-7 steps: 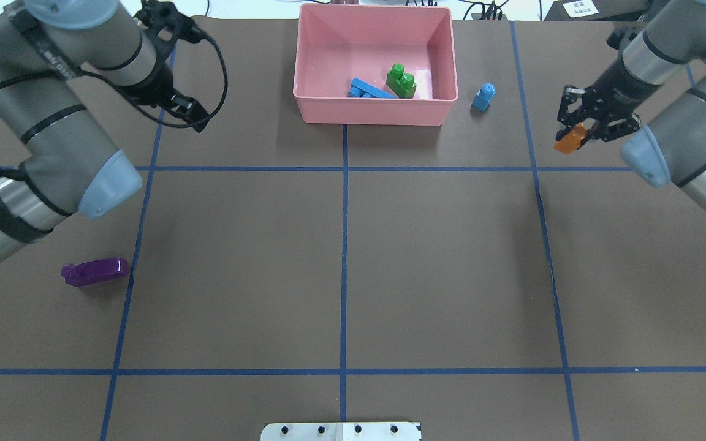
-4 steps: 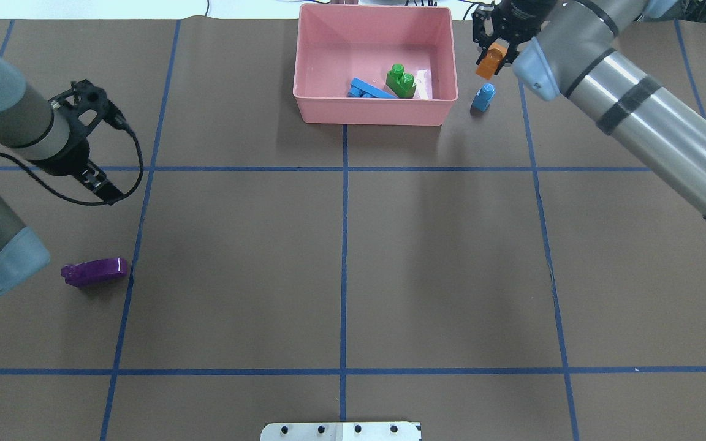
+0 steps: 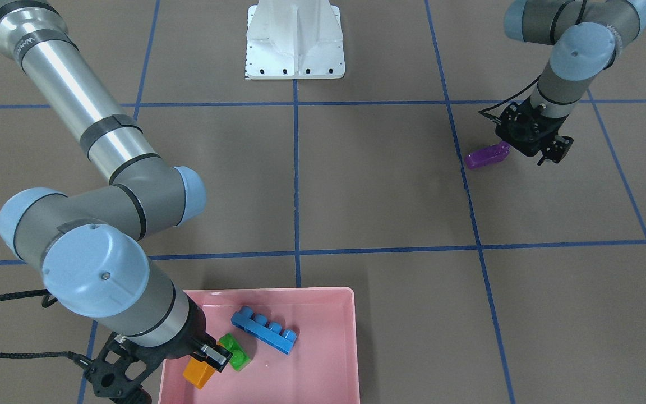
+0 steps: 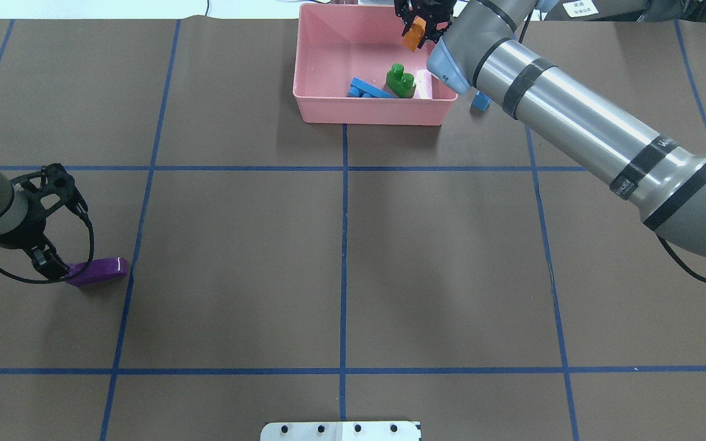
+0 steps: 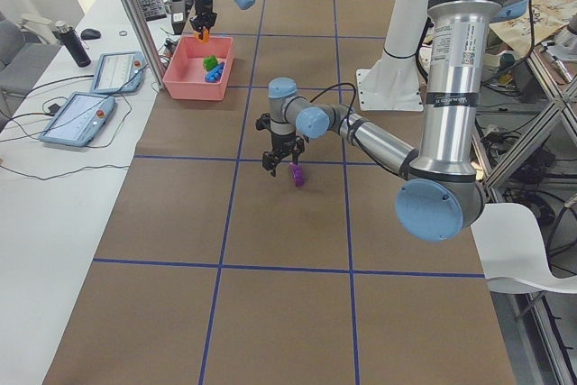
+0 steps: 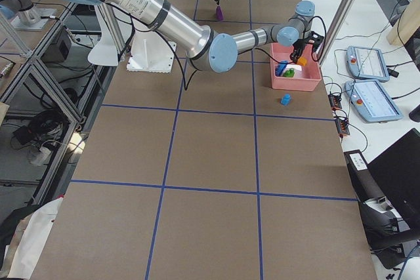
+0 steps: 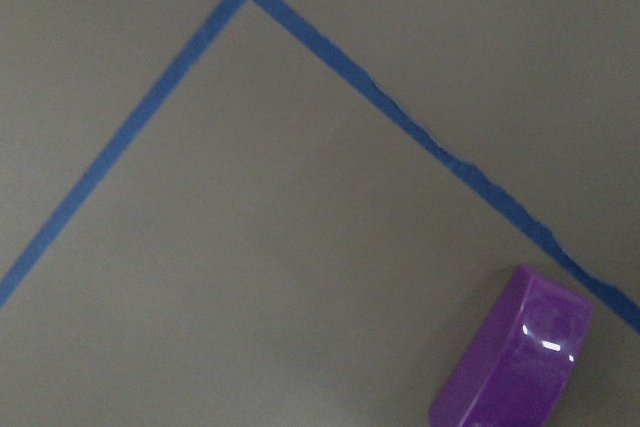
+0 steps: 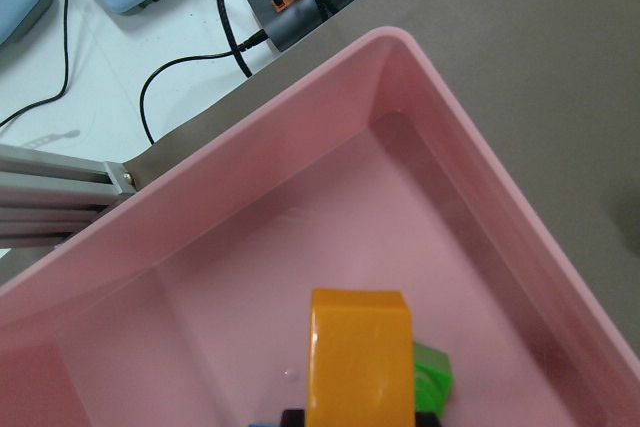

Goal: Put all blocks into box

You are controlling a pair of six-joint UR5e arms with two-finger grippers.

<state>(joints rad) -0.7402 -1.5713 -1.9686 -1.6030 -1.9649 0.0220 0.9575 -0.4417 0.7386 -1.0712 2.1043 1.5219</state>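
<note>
Pink box [image 4: 313, 116] holds long blue brick [image 4: 370, 89] and green brick [image 4: 401, 81]; right claw [image 4: 417, 27] grips orange brick [image 4: 414, 35] above it; tiny blue brick [image 4: 481, 101] and purple brick [image 4: 97, 271], by wide-open left claw [image 4: 53, 264], lie on worktop [image 4: 236, 245].

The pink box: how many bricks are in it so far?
Two are in the box: the long blue brick and the green brick. The right end effector holds the orange brick above it. The purple brick lies on the table by the left end effector, and the tiny blue brick stands outside the box.
</note>
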